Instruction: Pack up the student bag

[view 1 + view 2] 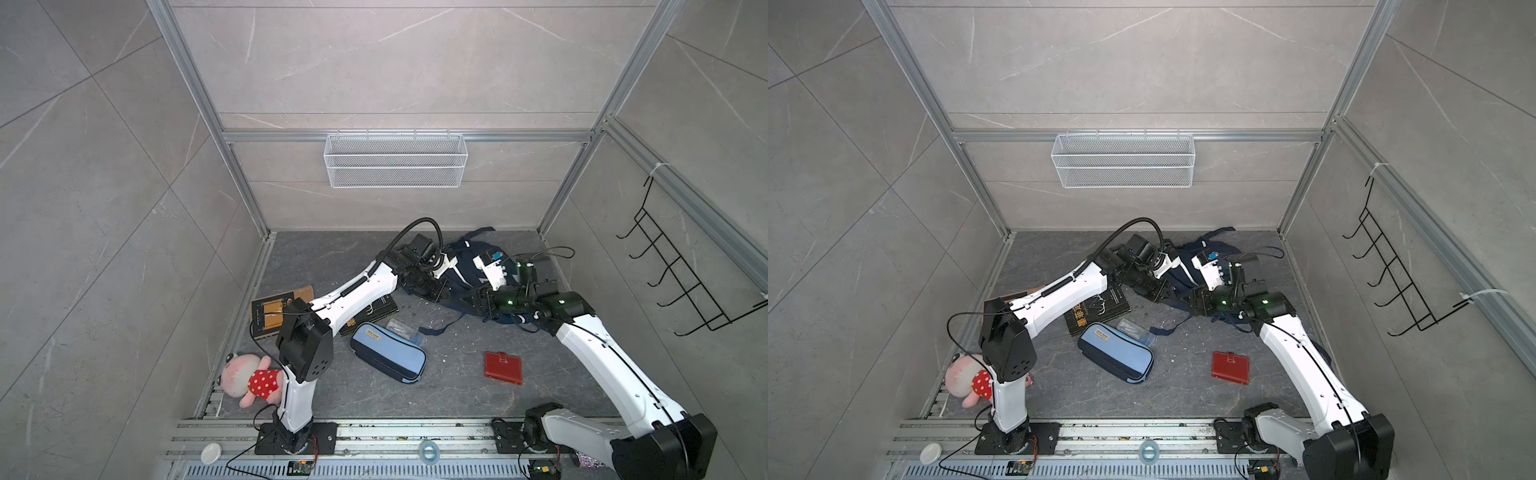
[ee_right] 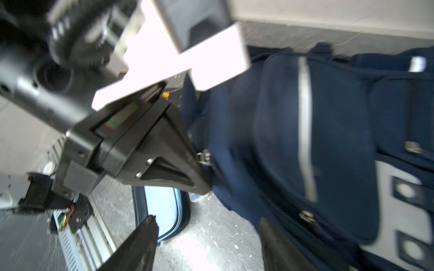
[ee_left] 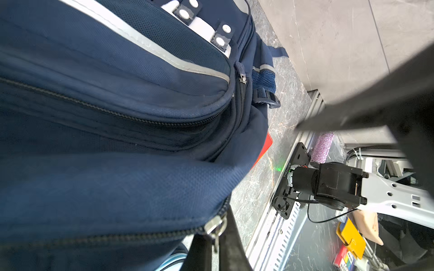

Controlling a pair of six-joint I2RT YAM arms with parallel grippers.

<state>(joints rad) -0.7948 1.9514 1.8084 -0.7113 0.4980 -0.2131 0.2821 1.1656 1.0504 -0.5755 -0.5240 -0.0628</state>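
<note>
Student bag (image 1: 467, 268) is seen at rear-right corner, hemmed by back wall (image 1: 374, 208); open floor (image 1: 324, 257) beside it. L gripper (image 3: 216, 234) is clamped, prob. on zip pull (image 3: 212, 226); R gripper (image 2: 207, 221) jaws are held apart. Bag's middle is hidden by both.

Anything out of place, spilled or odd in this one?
A pink plush doll in a red dotted dress lies at the floor's left edge, head against the side rail. White specks are scattered over the dark stone floor, like debris. The navy fabric backpack lies slumped, not upright, at the far right.
</note>
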